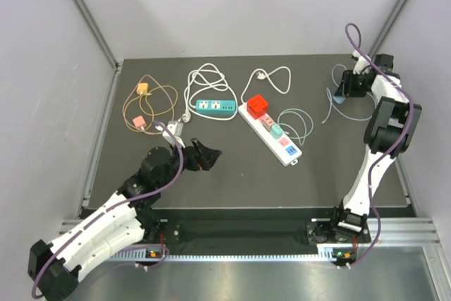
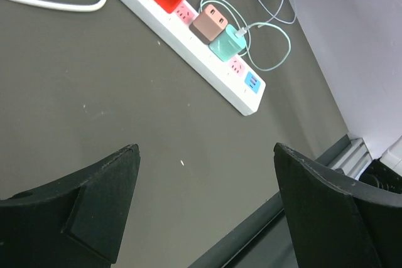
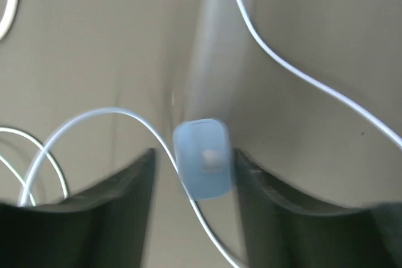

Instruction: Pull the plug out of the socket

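A white power strip [image 1: 280, 142] lies in the middle of the table and also shows in the left wrist view [image 2: 210, 73]. A red cube plug [image 1: 258, 106], a brown plug [image 2: 210, 22] and a teal plug [image 2: 226, 42] sit in it. A light blue plug [image 3: 202, 158] on a thin pale cable is blurred between the fingers of my right gripper [image 3: 194, 153], touching the right finger with a gap on the left. The right gripper [image 1: 343, 88] is at the far right back of the table. My left gripper [image 1: 204, 154] hangs open and empty left of the strip.
A teal power strip [image 1: 215, 107] with a white cord lies behind the left gripper. Orange and pink plugs with looped cables [image 1: 144, 107] lie at the back left. A white cable [image 1: 271, 79] coils behind the white strip. Grey walls close in both sides.
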Robot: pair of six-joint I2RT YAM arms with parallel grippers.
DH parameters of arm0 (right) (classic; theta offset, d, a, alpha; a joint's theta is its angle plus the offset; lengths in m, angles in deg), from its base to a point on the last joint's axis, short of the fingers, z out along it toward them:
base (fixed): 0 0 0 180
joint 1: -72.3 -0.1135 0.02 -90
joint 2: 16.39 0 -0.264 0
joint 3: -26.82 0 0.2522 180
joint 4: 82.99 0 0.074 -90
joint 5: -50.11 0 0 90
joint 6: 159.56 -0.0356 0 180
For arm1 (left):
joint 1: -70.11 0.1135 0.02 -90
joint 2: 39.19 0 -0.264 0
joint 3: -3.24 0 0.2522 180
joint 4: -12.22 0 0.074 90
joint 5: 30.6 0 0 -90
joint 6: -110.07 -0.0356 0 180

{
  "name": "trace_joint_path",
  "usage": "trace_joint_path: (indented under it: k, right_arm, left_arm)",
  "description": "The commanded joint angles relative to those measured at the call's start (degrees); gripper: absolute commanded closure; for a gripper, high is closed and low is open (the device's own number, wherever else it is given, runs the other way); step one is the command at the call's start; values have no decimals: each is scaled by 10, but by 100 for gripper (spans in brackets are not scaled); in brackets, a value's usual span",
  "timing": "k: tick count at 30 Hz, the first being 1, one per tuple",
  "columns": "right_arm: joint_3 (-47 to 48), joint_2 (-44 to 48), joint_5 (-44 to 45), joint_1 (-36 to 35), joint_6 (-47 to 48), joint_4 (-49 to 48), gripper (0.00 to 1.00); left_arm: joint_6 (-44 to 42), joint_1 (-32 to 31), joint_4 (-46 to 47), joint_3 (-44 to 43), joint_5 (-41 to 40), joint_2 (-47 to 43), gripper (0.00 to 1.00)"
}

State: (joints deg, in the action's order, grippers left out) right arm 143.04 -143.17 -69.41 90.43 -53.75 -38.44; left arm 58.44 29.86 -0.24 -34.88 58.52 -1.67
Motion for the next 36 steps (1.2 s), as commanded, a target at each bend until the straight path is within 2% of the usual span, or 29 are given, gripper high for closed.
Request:
trace_joint_path:
  k: [1,5,13,16,17,19,20,21,22,23,26,27,28,30,32,36]
  right_arm:
    - [23,13,13,-3,3,2,44]
    - [22,63,46,-1,37,8,21]
    - [19,165,87,3,122,39,5]
    - [-17,218,37,3,173,59,4]
    - [-37,244,-26,2,191,71,3]
    - [-59,266,-113,2,278,142,4]
    - [-78,275,-197,-5,315,180,4]
    - [-88,290,-230,-12,393,214,4]
    - [-98,297,-254,-20,423,276,4]
    - [-126,312,-275,-43,438,287,4]
    - [-188,342,-266,-103,391,250,7]
    - [-204,350,-255,-118,319,218,7]
    - [-219,357,-245,-135,288,193,7]
    - [-256,377,-201,-177,196,112,7]
    - [-280,391,-151,-230,158,57,8]
    - [-307,399,-48,-287,60,-18,8]
  left_arm:
    - [18,1,-10,21,2,-31,8]
    - [28,1,-27,39,-4,-59,8]
    - [29,2,-37,44,-14,-81,8]
    - [31,1,-32,48,-11,-81,8]
    - [32,1,-29,53,-8,-80,8]
    - [38,2,-17,59,-5,-80,8]
    - [41,1,0,65,-4,-79,8]
    - [43,1,11,68,-3,-77,8]
    - [47,1,16,70,-1,-75,8]
    - [48,1,20,74,1,-74,8]
    - [51,1,31,77,4,-67,8]
    - [51,1,31,77,4,-64,8]
    - [52,1,31,77,6,-64,8]
    - [52,1,31,77,6,-62,8]
    - [54,1,31,79,6,-62,8]
    - [58,2,38,84,6,-63,8]
